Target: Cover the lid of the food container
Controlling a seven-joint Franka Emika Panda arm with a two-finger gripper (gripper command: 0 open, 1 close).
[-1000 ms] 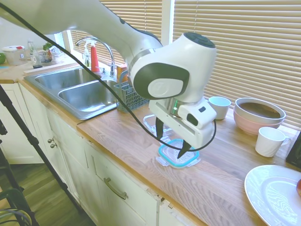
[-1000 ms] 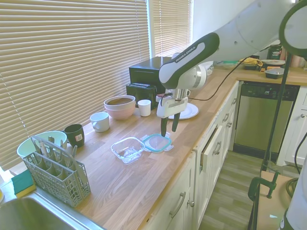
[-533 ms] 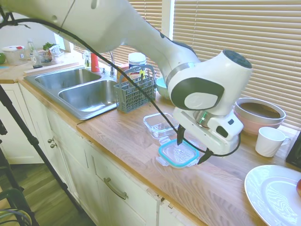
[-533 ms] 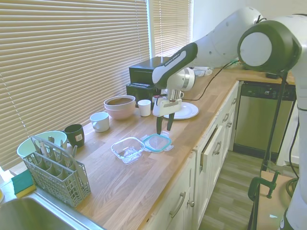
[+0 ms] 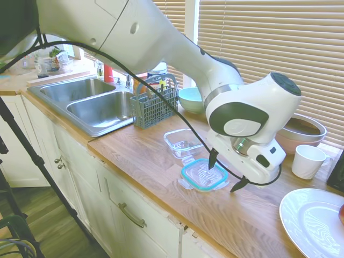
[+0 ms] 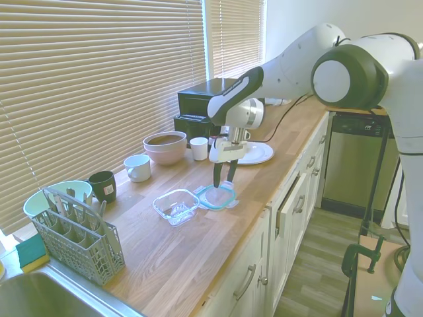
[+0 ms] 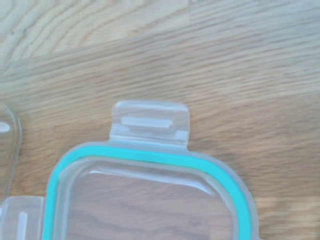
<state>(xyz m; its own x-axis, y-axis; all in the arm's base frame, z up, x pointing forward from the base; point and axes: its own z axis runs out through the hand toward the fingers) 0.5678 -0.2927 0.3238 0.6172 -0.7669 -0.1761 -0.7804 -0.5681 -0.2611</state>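
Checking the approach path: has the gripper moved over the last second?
Yes. The gripper, open, has shifted away from the sink toward the white plate, and now straddles the far edge of the lid.

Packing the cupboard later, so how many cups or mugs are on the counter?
3: a white cup and a dark mug by the blinds, and a white cup beside the pink bowl. The arm could hide others.
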